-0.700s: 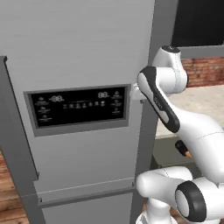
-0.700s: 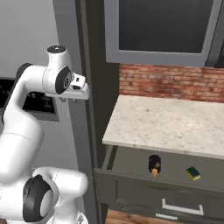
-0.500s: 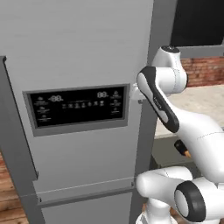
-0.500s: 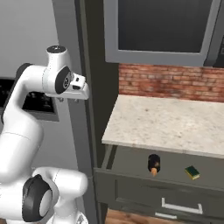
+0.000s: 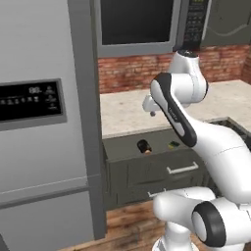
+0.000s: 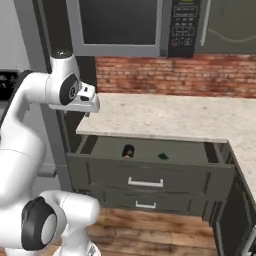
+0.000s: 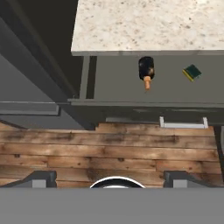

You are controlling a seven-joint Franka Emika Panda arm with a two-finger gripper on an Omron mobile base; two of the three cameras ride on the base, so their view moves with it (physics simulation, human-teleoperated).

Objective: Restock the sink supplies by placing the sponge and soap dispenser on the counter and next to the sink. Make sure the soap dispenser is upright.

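Lying in open drawer [image 7: 131,87], soap dispenser [image 7: 146,70] on its side, sponge [image 7: 191,72] beside, hand [image 7: 109,177] spread

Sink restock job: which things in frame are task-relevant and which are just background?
Task-relevant:
- soap dispenser, lying on its side in the open drawer
- sponge, in the same drawer, apart from the bottle
- counter, above the drawer

Background:
- refrigerator
- microwave
- brick wall
- wooden floor
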